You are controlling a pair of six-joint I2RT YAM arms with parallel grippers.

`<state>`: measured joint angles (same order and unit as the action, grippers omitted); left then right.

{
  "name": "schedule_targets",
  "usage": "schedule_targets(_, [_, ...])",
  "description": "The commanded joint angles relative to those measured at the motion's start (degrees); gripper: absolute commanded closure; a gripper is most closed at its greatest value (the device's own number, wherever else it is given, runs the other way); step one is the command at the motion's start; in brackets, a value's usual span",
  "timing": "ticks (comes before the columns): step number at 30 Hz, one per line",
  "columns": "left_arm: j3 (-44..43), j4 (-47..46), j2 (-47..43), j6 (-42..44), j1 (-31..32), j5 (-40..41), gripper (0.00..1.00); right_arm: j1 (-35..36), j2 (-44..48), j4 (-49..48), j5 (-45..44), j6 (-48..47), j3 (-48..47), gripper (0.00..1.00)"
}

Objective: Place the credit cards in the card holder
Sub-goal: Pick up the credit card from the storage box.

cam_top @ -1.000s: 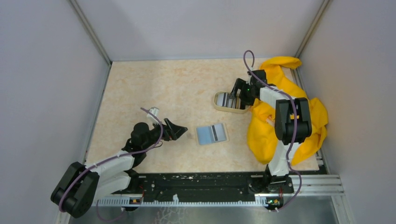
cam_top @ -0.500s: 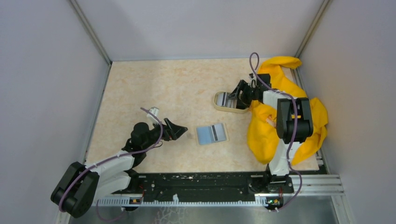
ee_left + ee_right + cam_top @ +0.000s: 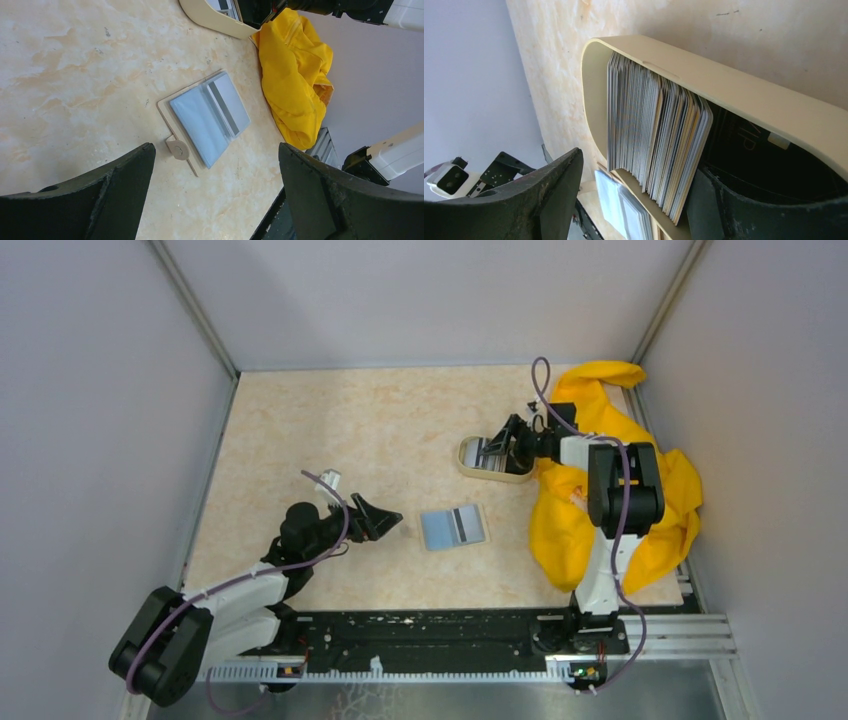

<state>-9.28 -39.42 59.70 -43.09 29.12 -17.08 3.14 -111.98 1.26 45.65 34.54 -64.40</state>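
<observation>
Beige marbled tabletop (image 3: 330, 430), contents from left to right. Left gripper (image 3: 381, 519): black, two-fingered, low over the near-left part of the table, jaws spread fully wide, holding nothing, pointing right towards the wallet. Tan square folding card holder (image 3: 453, 527): lying flat and unfolded near the middle of the table, light blue lining upward, small round snap tab (image 3: 177, 148) sticking out from its edge nearest the left gripper; one grey card with a dark stripe sits in its right-hand pocket. Oval beige rimmed dish (image 3: 468, 466): farther back and right of the holder, well apart from it. Thin plastic credit cards (image 3: 654, 140): grey, white and dark, packed on edge as a striped stack inside the dish, at its left end. Right gripper (image 3: 503, 448): black, reaching into the dish from the right, jaws parted; one finger is inside the dish just beside the stack, the other above the stack; no card is clamped. Large crumpled yellow cloth (image 3: 665, 490): heaped along the right edge, under the right arm.
</observation>
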Motion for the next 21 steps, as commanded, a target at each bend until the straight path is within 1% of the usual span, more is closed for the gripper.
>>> schedule_targets(1, [0.23,-2.45,0.34,-0.41,-0.17,-0.89,0.01,0.0,1.4,0.12,2.35,-1.52,-2.47,0.31])
schedule_targets(7, [0.22,-2.49,0.72,-0.42,-0.19,-1.0,0.02,-1.62,4.77,1.06,2.91,-2.76,-2.02,0.34])
schedule_targets(14, [0.3,-2.57,0.65,-0.59,-0.18,-1.24,0.02,-2.87,6.39,1.59,4.27,-3.06,-1.47,0.34])
schedule_targets(21, [0.58,-2.4,-0.14,-0.77,-0.17,-1.2,0.02,-4.76,7.19,4.64,2.28,-5.57,-1.9,0.35])
